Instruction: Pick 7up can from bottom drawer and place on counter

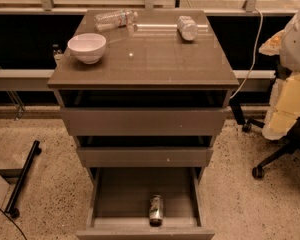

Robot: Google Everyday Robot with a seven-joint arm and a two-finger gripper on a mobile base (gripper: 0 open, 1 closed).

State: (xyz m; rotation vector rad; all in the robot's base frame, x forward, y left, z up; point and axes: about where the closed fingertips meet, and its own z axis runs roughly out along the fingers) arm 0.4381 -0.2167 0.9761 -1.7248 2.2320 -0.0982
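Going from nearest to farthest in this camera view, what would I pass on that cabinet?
7up can in the open bottom drawer → middle drawer front → top drawer front → white bowl on the counter → plastic bottles. The gripper is in view at the right.

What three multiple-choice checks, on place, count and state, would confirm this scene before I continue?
1. Where is the small dark green 7up can? A. on the speckled floor B. in the grey-brown bottom drawer, near its front C. in a bowl
2. How many clear crinkled plastic bottles lie on the glossy grey-brown counter? A. one B. two C. four
3. The bottom drawer is: A. pulled open B. shut C. missing
Answers: B, it rests on the drawer floor; B, one back left, one back right; A, its floor is exposed. The gripper is in view at the right.
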